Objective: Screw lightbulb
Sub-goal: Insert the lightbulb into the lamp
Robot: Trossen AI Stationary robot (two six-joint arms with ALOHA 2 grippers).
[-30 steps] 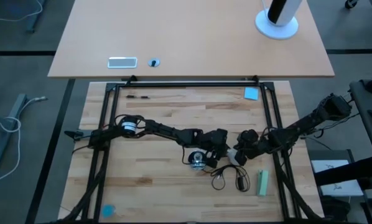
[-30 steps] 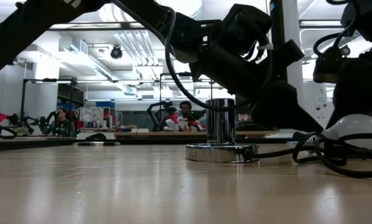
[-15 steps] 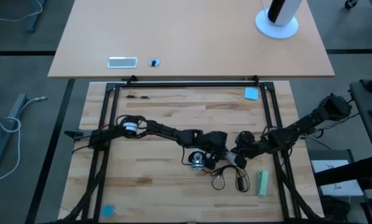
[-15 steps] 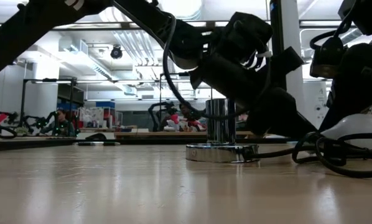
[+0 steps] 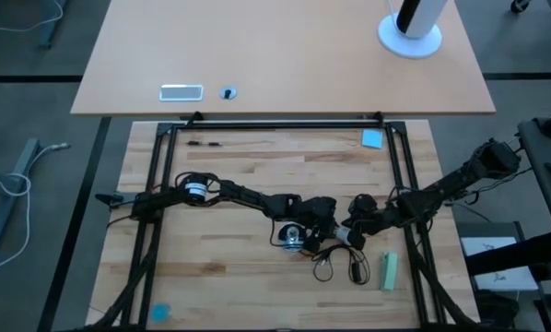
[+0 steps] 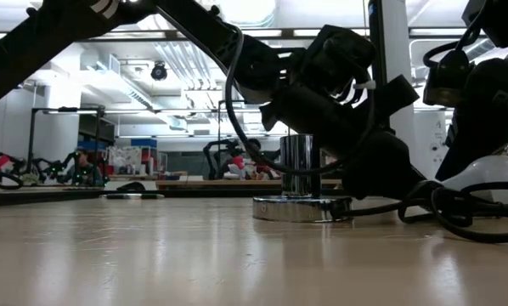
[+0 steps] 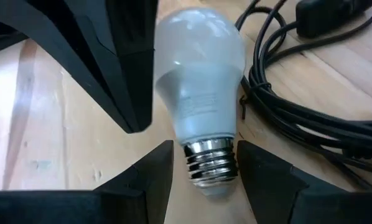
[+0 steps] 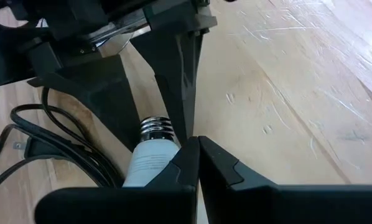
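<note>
The lightbulb (image 7: 198, 99) is not in the socket (image 6: 301, 206) yet. It lies on its side on the counter (image 5: 229, 267), about halfway from front to back and right of the middle, touching a black cord (image 7: 310, 124). The socket stands just beside it, empty.

The left gripper (image 7: 201, 165) has its jaws spread, 1 on each side of the bulb's silver screw end. The right gripper (image 8: 197, 163) has its jaws pressed together, close to the bulb. The job looks barely begun: picking up, lining up and turning are all left.

The counter is pale wood boards. A green block (image 5: 389, 270) lies near the front right corner. Behind is a big, bright room.
</note>
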